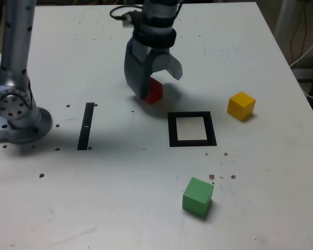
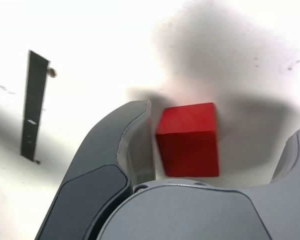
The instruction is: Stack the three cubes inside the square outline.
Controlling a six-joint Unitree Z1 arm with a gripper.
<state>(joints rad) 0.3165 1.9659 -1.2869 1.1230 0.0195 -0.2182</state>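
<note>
The gripper (image 1: pixel 157 83) hangs with jaws spread wide around the red cube (image 1: pixel 154 91), beside the square outline (image 1: pixel 192 129)

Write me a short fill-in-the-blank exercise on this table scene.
1. The open gripper straddles the ___ cube.
2. The square outline holds ___ cubes.
3. In the exterior view, the cube nearest the bottom edge is ___.
4. In the exterior view, the yellow cube sits to the outline's ___.

Missing words: red; no; green; right
</note>
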